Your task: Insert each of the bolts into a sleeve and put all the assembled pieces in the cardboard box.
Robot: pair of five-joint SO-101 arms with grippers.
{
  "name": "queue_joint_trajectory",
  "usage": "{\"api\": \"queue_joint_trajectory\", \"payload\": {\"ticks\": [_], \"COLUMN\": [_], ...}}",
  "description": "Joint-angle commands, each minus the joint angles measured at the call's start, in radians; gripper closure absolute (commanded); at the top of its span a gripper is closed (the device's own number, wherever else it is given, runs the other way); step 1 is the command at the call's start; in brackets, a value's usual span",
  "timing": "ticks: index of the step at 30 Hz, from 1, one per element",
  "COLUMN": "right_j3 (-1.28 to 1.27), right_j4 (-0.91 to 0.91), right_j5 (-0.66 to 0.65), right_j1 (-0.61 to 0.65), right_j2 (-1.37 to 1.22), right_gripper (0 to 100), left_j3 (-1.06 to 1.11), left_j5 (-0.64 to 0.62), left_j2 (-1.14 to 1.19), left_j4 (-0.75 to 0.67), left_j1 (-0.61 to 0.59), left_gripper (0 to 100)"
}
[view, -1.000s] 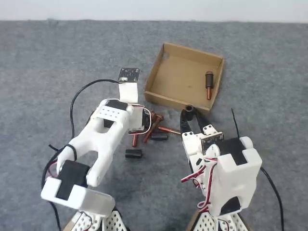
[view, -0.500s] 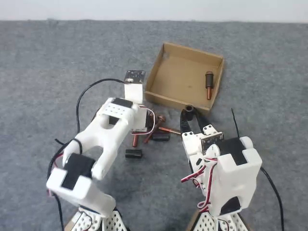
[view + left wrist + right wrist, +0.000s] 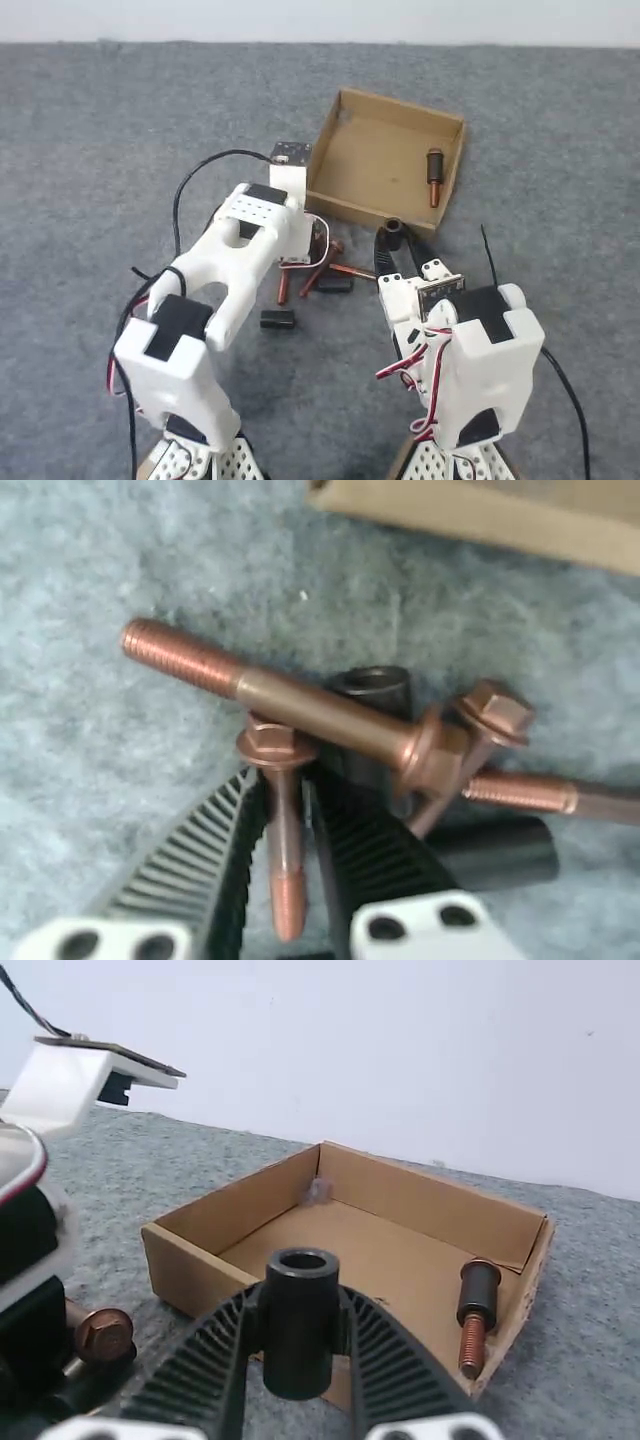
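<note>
Several copper bolts lie piled on the grey carpet in front of the cardboard box (image 3: 330, 205). My left gripper (image 3: 285, 780) is down in this pile, shut on one bolt (image 3: 283, 830) by its shank, just below the head. A longer bolt (image 3: 300, 705) lies across that head, with a black sleeve (image 3: 372, 685) behind it. My right gripper (image 3: 300, 1305) holds a black sleeve (image 3: 300, 1320) upright, near the box's front wall (image 3: 393, 232). One assembled bolt and sleeve (image 3: 435, 175) lies inside the box at its right side.
Three loose black sleeves lie on the carpet, one (image 3: 278, 320) beside the left arm, two (image 3: 333, 284) among the bolts. A bolt (image 3: 352, 270) points toward the right arm. Black cables trail beside both arms. Open carpet spreads to the far left and far right.
The left arm has turned its gripper slightly at the bolt pile and closed it on a bolt. The right arm and its sleeve have stayed still.
</note>
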State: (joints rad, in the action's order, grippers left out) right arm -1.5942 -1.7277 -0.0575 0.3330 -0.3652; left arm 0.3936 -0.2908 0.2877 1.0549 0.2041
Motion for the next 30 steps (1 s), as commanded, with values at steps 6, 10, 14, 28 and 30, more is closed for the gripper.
{"api": "queue_joint_trajectory", "payload": {"ticks": [6,10,14,28,30], "right_j3": [-0.011,-0.011,-0.011,0.028,0.054], "right_j4": [-0.022,-0.022,-0.022,-0.01,0.021], "right_j5": [-0.008,-0.008,-0.008,-0.009,-0.011], "right_j1": [0.001,0.001,0.001,0.051,0.076], "right_j2": [0.002,0.002,0.002,0.001,0.001], "right_gripper": [99.2,99.2,99.2,99.2,99.2], "left_j3": [0.228,0.34,0.447,0.774,0.794], "left_j5": [0.028,0.026,0.026,0.026,0.026], "left_j2": [-0.301,-0.446,-0.568,-0.747,-0.747], "left_j4": [-0.189,-0.261,-0.345,-0.68,-0.73], "left_j1": [-0.014,-0.014,-0.029,-0.133,-0.133], "left_gripper": [99,99,99,99,99]}}
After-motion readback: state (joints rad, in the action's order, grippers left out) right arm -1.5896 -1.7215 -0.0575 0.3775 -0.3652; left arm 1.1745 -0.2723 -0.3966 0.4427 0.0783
